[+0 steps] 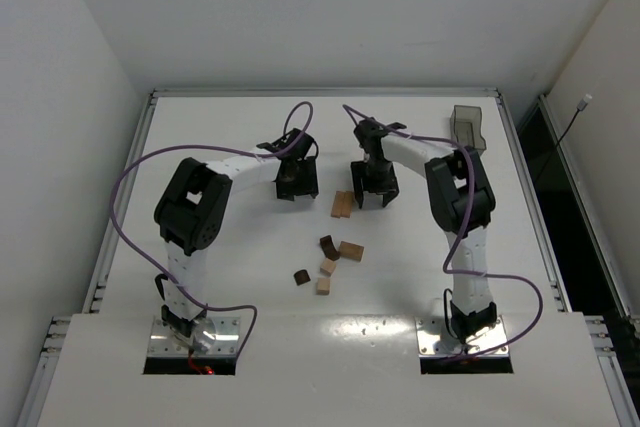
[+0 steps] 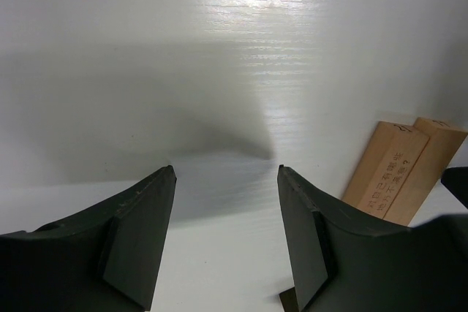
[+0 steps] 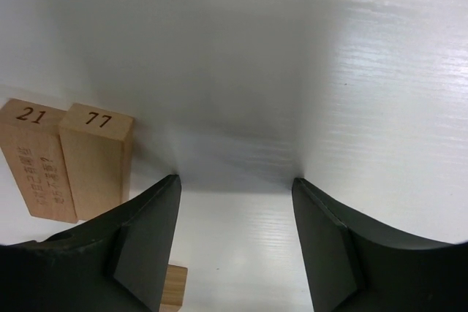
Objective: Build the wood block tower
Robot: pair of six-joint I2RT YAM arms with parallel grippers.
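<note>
Bin (image 1: 467, 127) stands far right; wood blocks (image 1: 350, 250) lie well apart from it.

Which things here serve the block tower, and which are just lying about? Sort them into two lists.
For the job:
- tan bars, two lying side by side between the arms
- dark brown blocks, loose
- small tan blocks, loose
- left claw, open
- right claw, open

Lying about:
- grey plastic bin, at the table's far right
</note>
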